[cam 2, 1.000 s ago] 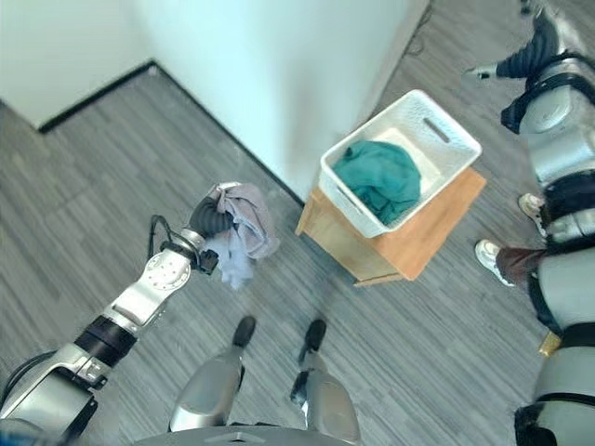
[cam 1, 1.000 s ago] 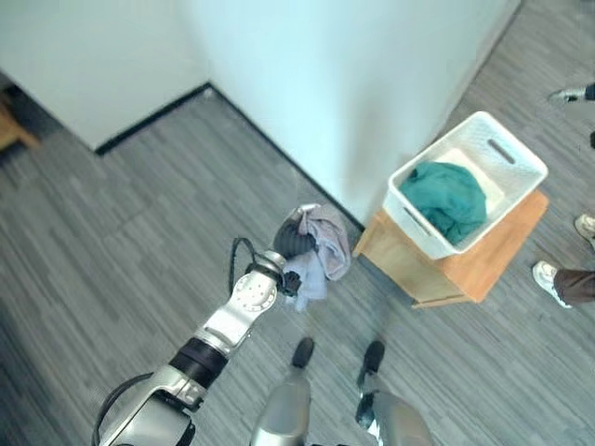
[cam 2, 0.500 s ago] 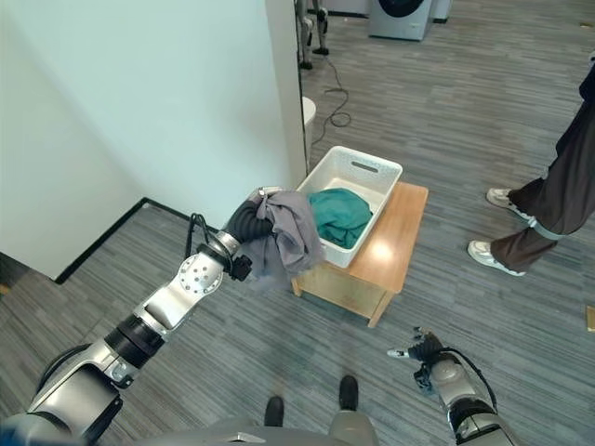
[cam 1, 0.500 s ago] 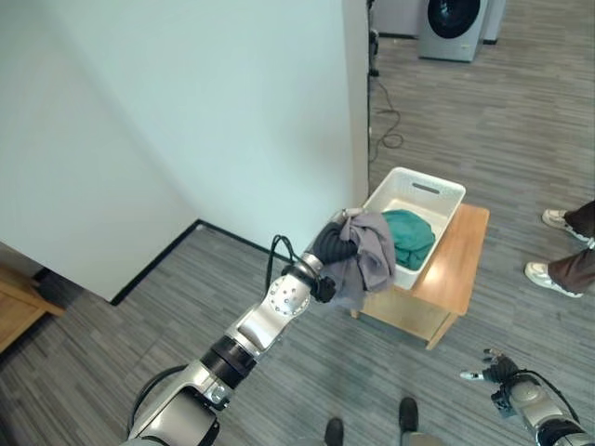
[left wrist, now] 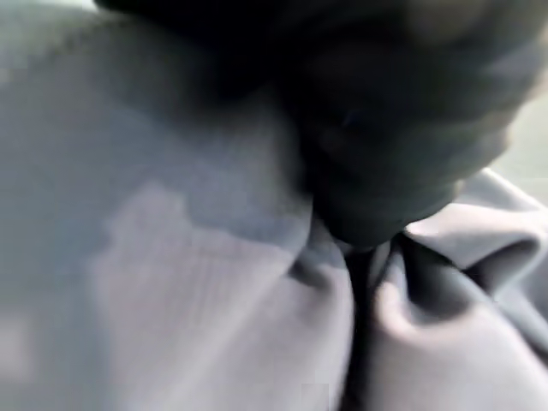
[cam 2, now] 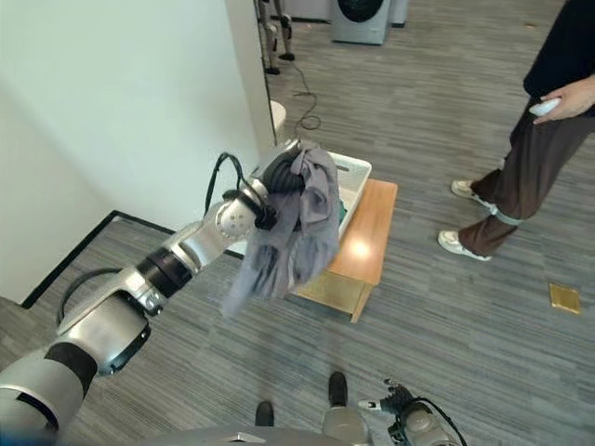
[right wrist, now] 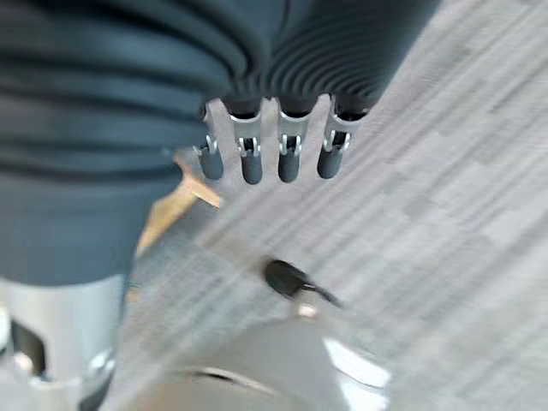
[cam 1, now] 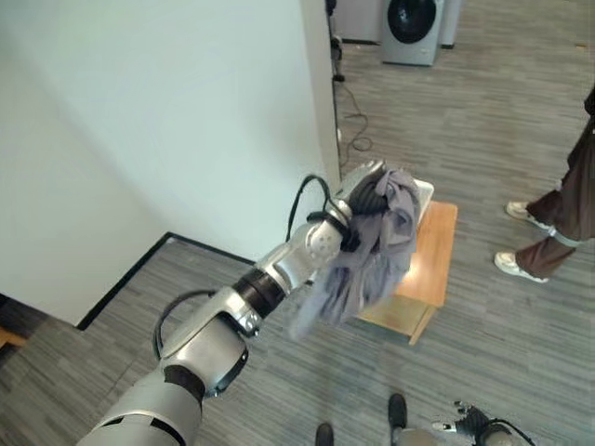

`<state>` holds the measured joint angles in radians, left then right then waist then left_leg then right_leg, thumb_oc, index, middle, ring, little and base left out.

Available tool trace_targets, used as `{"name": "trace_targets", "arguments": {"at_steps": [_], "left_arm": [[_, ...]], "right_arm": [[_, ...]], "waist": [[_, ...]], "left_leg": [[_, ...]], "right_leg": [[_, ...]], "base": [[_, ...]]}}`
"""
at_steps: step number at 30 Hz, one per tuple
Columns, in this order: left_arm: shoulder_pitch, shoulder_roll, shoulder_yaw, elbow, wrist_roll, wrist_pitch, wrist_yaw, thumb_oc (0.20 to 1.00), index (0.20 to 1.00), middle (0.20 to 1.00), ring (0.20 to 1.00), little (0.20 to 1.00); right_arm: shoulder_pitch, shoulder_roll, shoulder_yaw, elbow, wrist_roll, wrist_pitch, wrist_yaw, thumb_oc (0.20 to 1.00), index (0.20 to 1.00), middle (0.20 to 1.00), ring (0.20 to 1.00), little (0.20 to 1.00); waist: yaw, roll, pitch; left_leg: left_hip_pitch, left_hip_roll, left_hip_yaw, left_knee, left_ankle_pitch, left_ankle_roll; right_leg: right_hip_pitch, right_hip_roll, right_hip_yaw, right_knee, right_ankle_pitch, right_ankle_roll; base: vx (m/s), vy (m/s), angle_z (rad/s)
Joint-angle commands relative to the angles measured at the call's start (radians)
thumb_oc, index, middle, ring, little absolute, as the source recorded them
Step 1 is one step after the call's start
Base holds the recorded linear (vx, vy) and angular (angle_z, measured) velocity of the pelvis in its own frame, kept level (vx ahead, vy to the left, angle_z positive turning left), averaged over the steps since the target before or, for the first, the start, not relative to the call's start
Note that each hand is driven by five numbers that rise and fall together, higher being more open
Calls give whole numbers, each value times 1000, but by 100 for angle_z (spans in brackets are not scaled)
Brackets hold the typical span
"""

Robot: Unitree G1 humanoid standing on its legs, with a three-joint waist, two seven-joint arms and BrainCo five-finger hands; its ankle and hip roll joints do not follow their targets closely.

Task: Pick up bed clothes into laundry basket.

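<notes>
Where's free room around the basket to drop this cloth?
The table top right of the basket is bare. The basket is mostly hidden behind the cloth the left hand holds; the wall crowds its left.

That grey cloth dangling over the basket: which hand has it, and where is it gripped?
The left hand holds the grey cloth bunched at its top; the rest hangs loose.

Bright even daylight, wrist views blurred

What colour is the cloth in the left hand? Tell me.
Grey. The cloth hangs from the left hand above the basket, clearest in the right eye view.
</notes>
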<state>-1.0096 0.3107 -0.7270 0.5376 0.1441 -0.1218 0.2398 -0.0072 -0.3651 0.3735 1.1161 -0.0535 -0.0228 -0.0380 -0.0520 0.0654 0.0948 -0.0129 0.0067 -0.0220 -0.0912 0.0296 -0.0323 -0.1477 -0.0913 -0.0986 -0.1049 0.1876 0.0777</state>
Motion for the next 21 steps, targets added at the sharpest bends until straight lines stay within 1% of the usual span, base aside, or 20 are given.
{"name": "trace_targets", "arguments": {"at_steps": [1,2,7,10,11,12,13,14,15,16,17,19,21], "left_arm": [[-206,2,33,71,43,-25,69,200,200,200,200,200],[-272,14,12,93,54,-21,74,200,200,200,200,200],[-410,29,-16,144,64,-15,91,200,200,200,200,200],[-435,31,-29,157,79,-12,92,200,200,200,200,200],[-484,45,-66,186,115,-5,97,200,200,200,200,200],[-490,43,-68,192,115,-8,99,200,200,200,200,200],[-537,59,-90,240,133,-2,106,200,200,200,200,200],[-546,77,-99,303,154,1,113,200,200,200,200,200],[-577,72,-111,320,188,14,129,200,200,200,200,200],[-600,77,-114,343,194,29,147,200,200,200,200,200],[-647,61,-140,399,207,36,134,200,200,200,200,200],[-711,67,-170,457,205,37,133,200,200,200,200,200],[-752,80,-187,485,214,37,138,200,200,200,200,200]], "right_arm": [[-61,-53,35,18,-81,1,6,1000,1000,1000,1000,1000],[-48,-52,55,38,-117,7,11,1000,1000,1000,1000,1000],[-36,-56,64,74,-132,16,14,1000,1000,1000,1000,1000],[-38,-59,62,77,-129,16,16,1000,1000,1000,1000,1000],[-49,-68,59,82,-117,14,8,1000,1000,1000,1000,1000],[-53,-66,58,83,-117,13,8,1000,1000,1000,1000,1000],[-70,-70,57,85,-105,9,2,1000,1000,1000,1000,1000],[-114,-93,62,80,-77,-5,11,1000,1000,1000,1000,1000],[-117,-103,75,71,-84,-14,6,1000,1000,1000,1000,1000],[-105,-105,74,61,-85,-25,-3,1000,1000,1000,1000,1000],[-97,-102,76,60,-91,-26,-3,1000,1000,1000,1000,1000],[-99,-104,82,61,-92,-27,-4,1000,1000,1000,1000,1000],[-103,-106,89,62,-91,-30,-2,1000,1000,1000,1000,1000]], "waist": [[28,36,75],[25,37,88],[18,48,114],[15,50,117],[3,55,128],[4,53,131],[-1,52,140],[4,47,148],[2,48,151],[-4,44,156],[-17,38,160],[-30,28,167],[-35,25,171]], "left_leg": [[-38,34,-40,4,-6,-21],[-49,31,-38,4,-4,-20],[-71,21,-36,4,1,-15],[-72,20,-34,4,2,-14],[-80,18,-30,4,5,-12],[-81,18,-29,4,5,-12],[-90,15,-22,4,7,-10],[-101,15,-17,4,9,-10],[-108,13,-15,4,9,-9],[-111,13,-11,4,9,-8],[-115,14,-3,4,6,-7],[-124,15,11,4,4,-4],[-126,12,20,4,4,-2]], "right_leg": [[114,-30,-1,18,-131,77],[103,-33,-1,18,-127,79],[82,-39,6,18,-121,80],[78,-40,9,18,-119,81],[66,-42,16,18,-114,84],[65,-42,17,18,-114,84],[52,-42,25,18,-109,85],[38,-42,29,18,-102,86],[30,-42,31,18,-102,86],[24,-41,36,18,-99,86],[13,-40,45,18,-97,87],[0,-41,57,18,-92,90],[-8,-40,67,18,-89,91]], "base": [[-53,10,-10],[-51,12,-7],[-37,26,3],[-8,14,-1],[-25,42,-3],[-41,64,-10],[-47,33,-16],[-52,49,-28],[-45,36,-38],[-16,51,-24],[-10,37,-24],[-9,38,-19],[0,55,-24]]}}
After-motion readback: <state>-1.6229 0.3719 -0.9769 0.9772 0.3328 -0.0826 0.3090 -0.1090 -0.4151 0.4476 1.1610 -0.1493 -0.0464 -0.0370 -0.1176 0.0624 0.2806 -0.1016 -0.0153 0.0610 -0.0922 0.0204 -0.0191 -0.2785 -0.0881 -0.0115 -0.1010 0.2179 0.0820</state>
